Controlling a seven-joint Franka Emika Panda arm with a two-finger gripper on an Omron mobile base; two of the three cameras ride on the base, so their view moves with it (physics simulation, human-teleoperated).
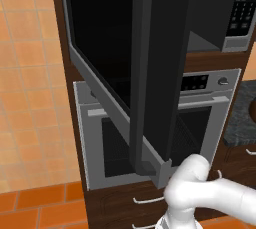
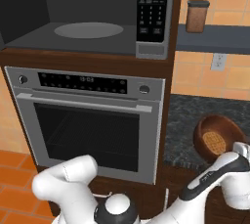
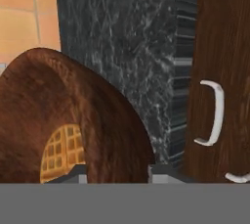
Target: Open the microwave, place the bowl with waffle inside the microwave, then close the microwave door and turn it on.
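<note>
Now waffle [image 2: 214, 141] (golden) inside bowl [image 2: 229, 126]

keypad [image 2: 150, 7] markings seemingly illegible

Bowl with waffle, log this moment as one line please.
microwave door: open | bowl: tilted, above counter | waffle: inside | end effector: straddling bowl rim
</note>
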